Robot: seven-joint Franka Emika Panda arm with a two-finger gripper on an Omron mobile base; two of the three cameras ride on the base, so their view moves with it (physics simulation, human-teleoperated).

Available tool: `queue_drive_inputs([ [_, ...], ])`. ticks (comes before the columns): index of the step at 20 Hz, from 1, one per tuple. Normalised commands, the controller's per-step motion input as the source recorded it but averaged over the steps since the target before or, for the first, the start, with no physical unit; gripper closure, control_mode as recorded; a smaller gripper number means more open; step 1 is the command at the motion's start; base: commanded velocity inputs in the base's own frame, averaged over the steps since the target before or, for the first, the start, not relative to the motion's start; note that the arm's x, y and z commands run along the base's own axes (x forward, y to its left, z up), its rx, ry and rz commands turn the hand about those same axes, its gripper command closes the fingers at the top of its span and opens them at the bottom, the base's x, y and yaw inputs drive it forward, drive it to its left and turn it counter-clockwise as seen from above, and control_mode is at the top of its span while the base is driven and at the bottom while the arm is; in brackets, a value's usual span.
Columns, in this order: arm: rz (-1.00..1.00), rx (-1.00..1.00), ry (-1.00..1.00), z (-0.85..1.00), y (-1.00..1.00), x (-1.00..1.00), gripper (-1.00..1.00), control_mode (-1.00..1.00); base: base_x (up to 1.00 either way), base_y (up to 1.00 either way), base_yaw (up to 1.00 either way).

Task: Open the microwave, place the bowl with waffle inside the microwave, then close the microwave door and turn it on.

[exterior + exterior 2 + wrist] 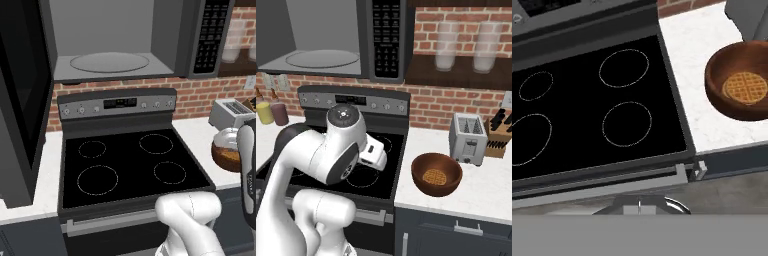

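Kitchen scene, rendered: you have a white marbled counter (491, 190) against a red brick wall (431, 107), with a black stove (130, 165) set into it and the microwave (130, 40) mounted above. The microwave door (20, 100) stands swung wide to the left; the glass turntable (109, 62) sits bare in the light grey interior. The keypad strip (387, 35) carries small markings you cannot read at this size.

Bowl (739, 80): reddish-brown, on the counter just right of the stove, up and to the right of the fingers in the hand view. The waffle (744, 87) lies flat inside it.

A toaster (468, 137) stands behind the bowl, a knife block (498, 132) beside that. Two frosted jars (446, 45) sit on a dark shelf above.

Gripper (639, 206): fingers pressed together, gripping nothing, above the stove's front edge.
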Motion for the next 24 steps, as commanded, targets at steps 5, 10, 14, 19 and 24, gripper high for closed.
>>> queue_drive_inputs([
  [5, -0.67, 0.20, 0.12, -0.40, -0.66, -0.03, 1.00, -1.00, 0.00, 0.00, 0.00],
  [10, -0.40, 0.27, 0.03, -0.28, -0.80, 0.07, 1.00, -1.00, 0.00, 0.00, 0.00],
  [14, -0.13, 0.15, 0.00, -0.09, -0.41, 0.24, -1.00, -1.00, 0.00, 0.00, 0.00],
  [19, -0.03, 0.10, 0.00, -0.05, -0.37, 0.31, -1.00, -1.00, 0.00, 0.00, 0.00],
  [24, 0.00, 0.00, 0.04, -0.23, -0.08, 0.60, -1.00, -1.00, 0.00, 0.00, 0.00],
])
